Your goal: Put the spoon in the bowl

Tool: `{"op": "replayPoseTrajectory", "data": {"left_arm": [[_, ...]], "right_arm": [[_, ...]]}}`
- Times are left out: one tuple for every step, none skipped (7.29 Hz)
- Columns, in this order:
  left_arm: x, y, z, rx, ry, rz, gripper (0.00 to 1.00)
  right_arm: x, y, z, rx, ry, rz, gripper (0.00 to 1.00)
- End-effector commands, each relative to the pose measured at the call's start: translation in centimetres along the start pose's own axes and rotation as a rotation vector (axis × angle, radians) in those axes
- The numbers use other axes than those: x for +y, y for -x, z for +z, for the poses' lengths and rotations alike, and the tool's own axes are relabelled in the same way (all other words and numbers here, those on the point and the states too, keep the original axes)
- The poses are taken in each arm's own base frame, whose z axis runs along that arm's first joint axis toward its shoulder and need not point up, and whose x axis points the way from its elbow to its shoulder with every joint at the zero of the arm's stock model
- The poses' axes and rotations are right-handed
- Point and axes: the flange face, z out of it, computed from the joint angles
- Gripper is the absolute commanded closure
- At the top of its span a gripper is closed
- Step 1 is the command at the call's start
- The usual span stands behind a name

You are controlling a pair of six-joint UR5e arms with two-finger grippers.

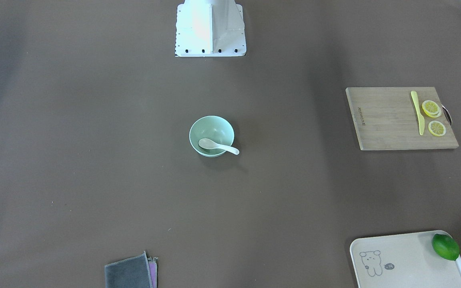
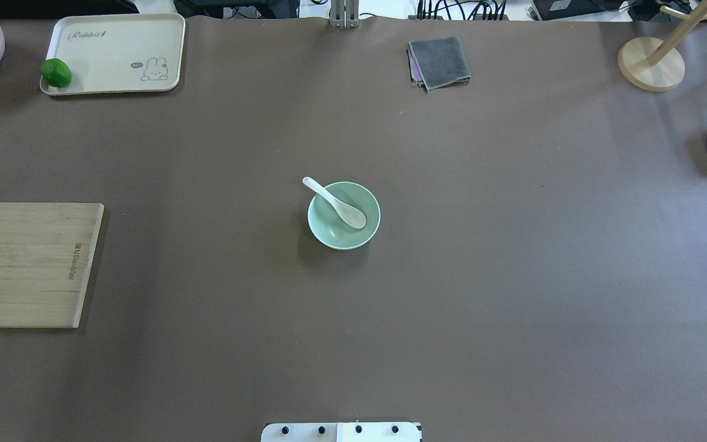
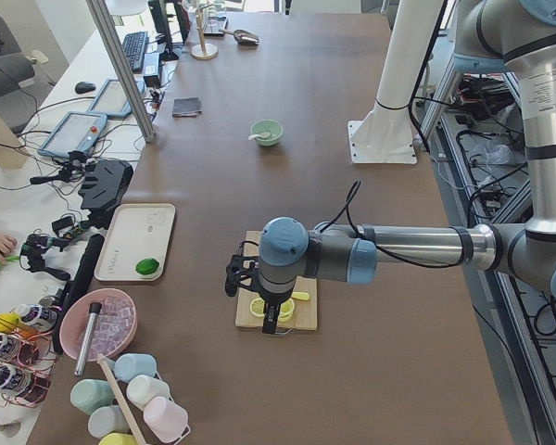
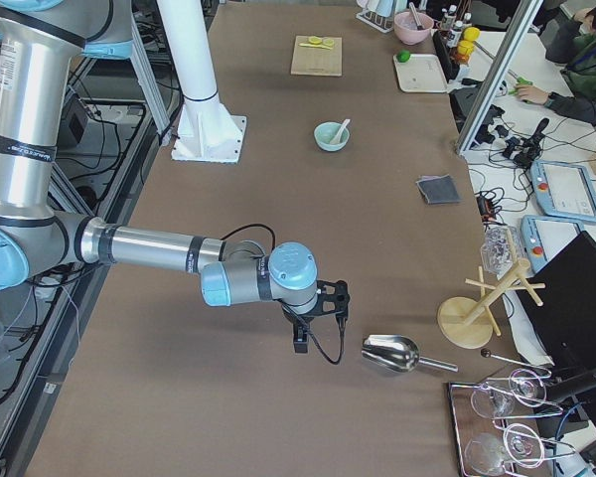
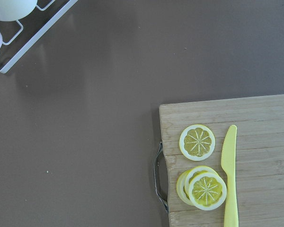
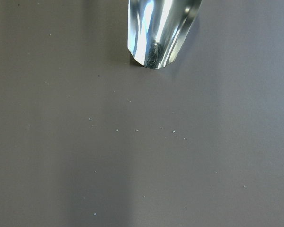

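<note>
Spoon [image 2: 332, 199] scoop in bowl [image 2: 329, 237] | left pincer [image 3: 271, 323], right pincer [image 4: 300, 341]: grip unreadable, side views only

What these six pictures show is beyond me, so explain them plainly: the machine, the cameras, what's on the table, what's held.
It is a robot with two arms at a brown table. Two cameras look down on it, one from behind the robot, one facing it; two stand at the table's ends; one rides on each wrist. Mid-table, the white spoon lies with its scoop in the green bowl, handle over the rim. The left gripper hangs over a cutting board with lemon slices and a yellow knife; the right gripper hangs near a metal scoop. Elsewhere lie a grey cloth and a tray with a lime. I see nothing held; whether the grippers are open or shut I cannot tell.
</note>
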Motion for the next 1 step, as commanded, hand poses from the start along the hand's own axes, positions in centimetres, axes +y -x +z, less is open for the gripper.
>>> {"op": "replayPoseTrajectory", "data": {"left_arm": [[0.02, 0.03, 0.03, 0.0, 0.001, -0.001, 0.02]], "right_arm": [[-0.05, 0.05, -0.04, 0.0, -0.001, -0.001, 0.0]]}}
